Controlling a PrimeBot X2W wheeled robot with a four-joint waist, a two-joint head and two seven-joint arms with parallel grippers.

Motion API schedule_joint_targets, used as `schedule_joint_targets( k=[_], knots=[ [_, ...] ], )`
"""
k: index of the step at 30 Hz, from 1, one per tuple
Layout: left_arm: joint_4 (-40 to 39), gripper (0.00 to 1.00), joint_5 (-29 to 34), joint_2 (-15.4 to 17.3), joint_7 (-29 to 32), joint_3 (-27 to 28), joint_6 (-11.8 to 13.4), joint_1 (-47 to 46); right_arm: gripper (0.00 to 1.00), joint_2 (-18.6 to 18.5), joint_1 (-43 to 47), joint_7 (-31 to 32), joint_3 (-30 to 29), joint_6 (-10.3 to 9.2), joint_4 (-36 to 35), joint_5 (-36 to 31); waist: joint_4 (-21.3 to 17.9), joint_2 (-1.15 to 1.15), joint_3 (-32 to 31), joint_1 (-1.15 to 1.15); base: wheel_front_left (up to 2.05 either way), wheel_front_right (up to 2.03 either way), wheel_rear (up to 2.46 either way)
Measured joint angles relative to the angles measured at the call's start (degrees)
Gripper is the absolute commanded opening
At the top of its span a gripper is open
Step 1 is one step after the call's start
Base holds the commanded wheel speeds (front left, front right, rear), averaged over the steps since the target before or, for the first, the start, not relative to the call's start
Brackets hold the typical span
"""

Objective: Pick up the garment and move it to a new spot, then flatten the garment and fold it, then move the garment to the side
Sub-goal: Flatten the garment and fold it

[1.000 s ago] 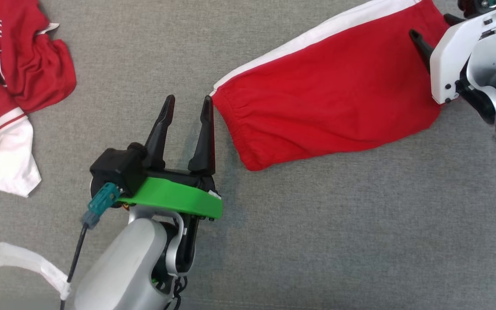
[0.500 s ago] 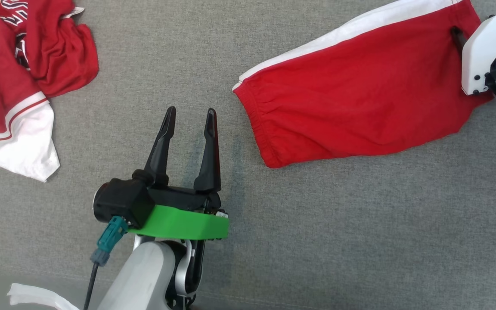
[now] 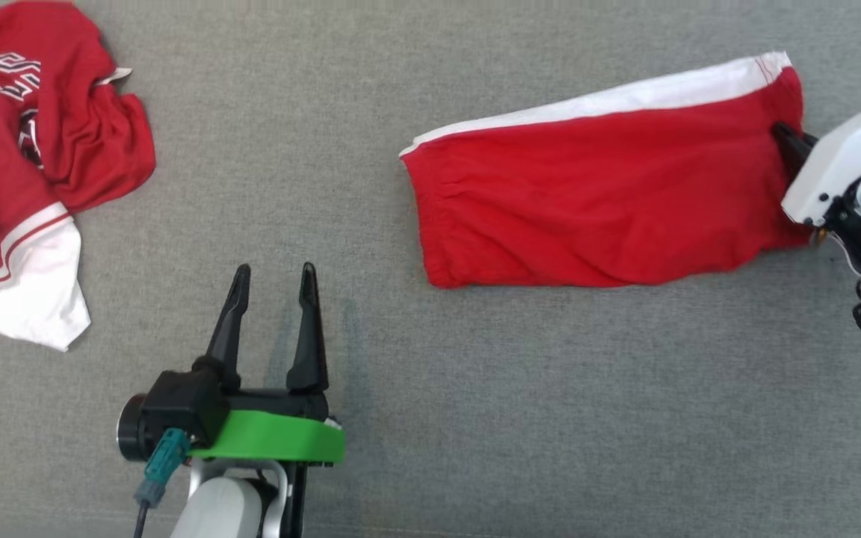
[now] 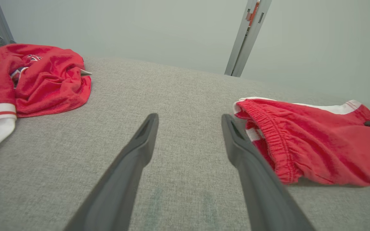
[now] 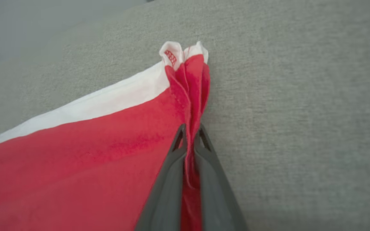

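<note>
A grey cloth surface (image 3: 550, 418) spreads below the robot, with red shorts (image 3: 595, 209), white-striped along the far edge, lying flat toward its right. A crumpled red-and-white jersey (image 3: 19, 172) sits well apart at far left. The right gripper (image 5: 189, 134) is pinched tight on the shorts' bunched right edge. The left gripper (image 3: 275, 270) hovers spread wide and empty, left of the waistband.

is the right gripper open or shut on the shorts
Shut on the shorts: the right gripper's fingers press together with the red hem bunched between them.
</note>
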Motion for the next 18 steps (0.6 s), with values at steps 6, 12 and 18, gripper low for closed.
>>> schedule_joint_targets(
  k=[6,12,18],
  knots=[
    [0.57,1.0,1.05,0.3,-0.01,3.48,-1.46,3.49,0.0,-3.18,3.67,-0.19,-7.76,-0.01,1.75,1.77,-2.58,0.0,-4.74,0.0,0.0,0.0,0.0],
    [0.29,1.0,1.03,-0.25,-0.01,4.15,-2.31,5.48,0.0,-3.67,3.2,0.15,-13.72,-0.03,2.41,-0.15,-4.2,0.0,-8.28,0.0,0.0,0.0,0.0],
    [0.71,1.0,0.41,-0.54,-0.01,2.85,-2.61,6.23,0.0,3.04,2.63,3.89,-10.68,-0.05,-4.69,-2.37,-4.05,0.0,-9.59,0.0,0.0,0.0,0.0]
  ],
)
